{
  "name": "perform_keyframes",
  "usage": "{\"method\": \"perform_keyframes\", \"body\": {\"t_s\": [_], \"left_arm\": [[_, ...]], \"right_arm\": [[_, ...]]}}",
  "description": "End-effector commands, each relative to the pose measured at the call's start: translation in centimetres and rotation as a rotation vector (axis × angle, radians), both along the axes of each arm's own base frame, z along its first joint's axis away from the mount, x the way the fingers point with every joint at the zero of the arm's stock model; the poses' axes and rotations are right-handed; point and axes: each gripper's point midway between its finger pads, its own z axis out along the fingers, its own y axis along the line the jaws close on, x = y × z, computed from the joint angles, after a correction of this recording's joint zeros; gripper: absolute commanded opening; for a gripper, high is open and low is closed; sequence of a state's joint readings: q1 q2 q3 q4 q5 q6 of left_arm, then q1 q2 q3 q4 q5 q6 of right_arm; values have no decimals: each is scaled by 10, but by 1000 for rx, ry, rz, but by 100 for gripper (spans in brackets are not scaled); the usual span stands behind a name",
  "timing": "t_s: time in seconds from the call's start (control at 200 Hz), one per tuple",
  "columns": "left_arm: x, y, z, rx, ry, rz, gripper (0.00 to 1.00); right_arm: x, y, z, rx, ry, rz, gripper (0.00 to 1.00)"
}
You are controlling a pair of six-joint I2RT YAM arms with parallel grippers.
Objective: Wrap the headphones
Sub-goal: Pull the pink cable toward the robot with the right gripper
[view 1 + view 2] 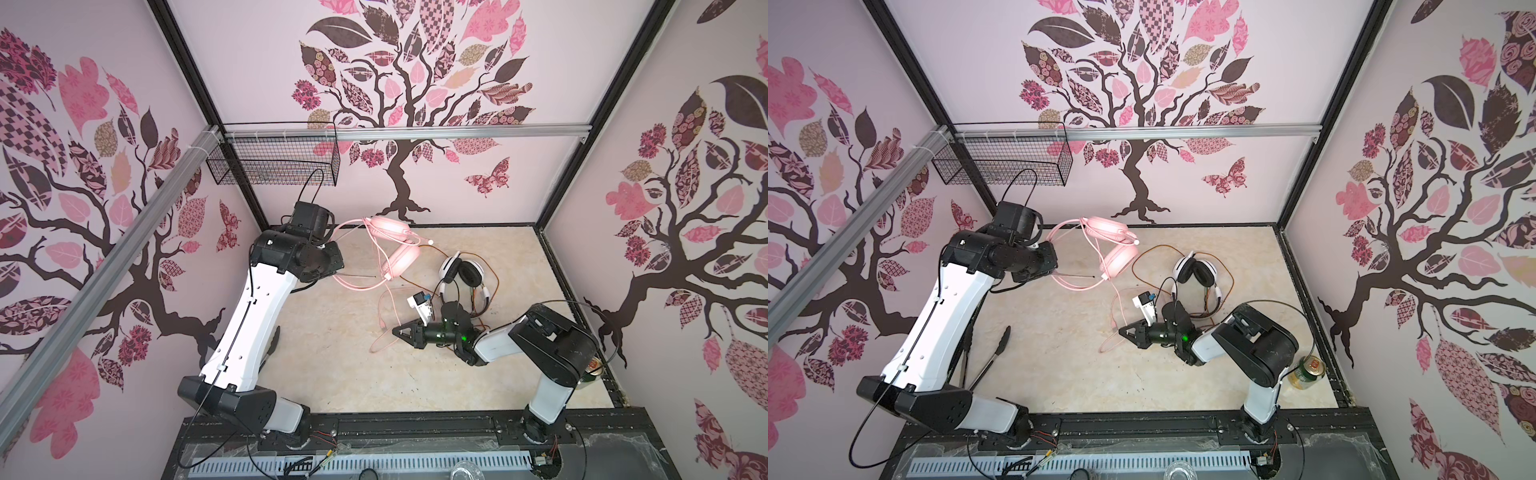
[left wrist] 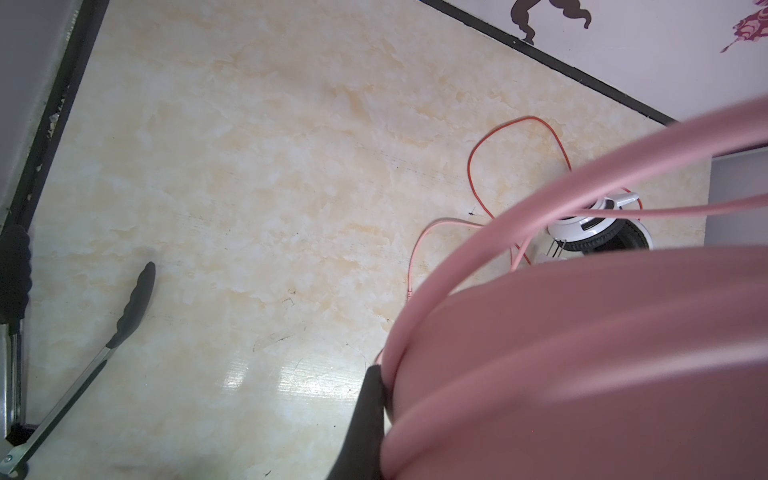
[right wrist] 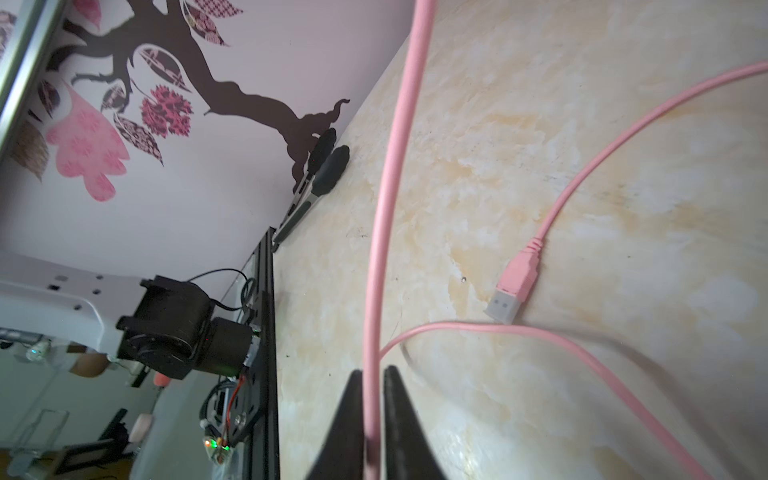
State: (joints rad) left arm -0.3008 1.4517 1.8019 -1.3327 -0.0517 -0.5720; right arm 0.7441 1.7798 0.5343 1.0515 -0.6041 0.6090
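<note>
The pink headphones (image 1: 390, 241) hang raised at the back of the table. My left gripper (image 1: 330, 266) is shut on their headband, which fills the left wrist view beside one black finger (image 2: 368, 415). Their pink cable (image 1: 384, 309) runs down across the table to my right gripper (image 1: 397, 331), which is shut on it. In the right wrist view the cable (image 3: 395, 166) passes between the closed tips (image 3: 372, 372), and its USB plug (image 3: 513, 291) lies loose on the table. The white headphones (image 1: 463, 272) with black pads lie to the right, with their orange cable (image 1: 492, 270) looped around them.
Black-tipped tongs (image 1: 992, 353) lie by the left wall near the left arm's base. A drinks can (image 1: 1308, 370) stands at the right edge behind the right arm. A wire basket (image 1: 274, 162) hangs on the back rail, upper left.
</note>
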Motion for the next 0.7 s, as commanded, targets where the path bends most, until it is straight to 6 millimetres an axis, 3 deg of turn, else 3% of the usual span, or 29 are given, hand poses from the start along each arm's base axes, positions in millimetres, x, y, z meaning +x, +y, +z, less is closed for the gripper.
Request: {"method": "perform_keyframes", "body": {"t_s": [0.0,0.205,0.405,0.695], "left_arm": [[7,-3,15,-35,-83,8,0],[20,9,17,14,-139,61,0],[38,5,17,-10,-167,95,0],[45,43,15,196,-177,222,0]], "right_arm": [[-10,-5,11,6,-19,-8,0],[-53,-19,-16,-362,-143,11,0],[-81,-24,0,-551,-292,35,0],[-96,-39,40,-698,-461,13,0]]}}
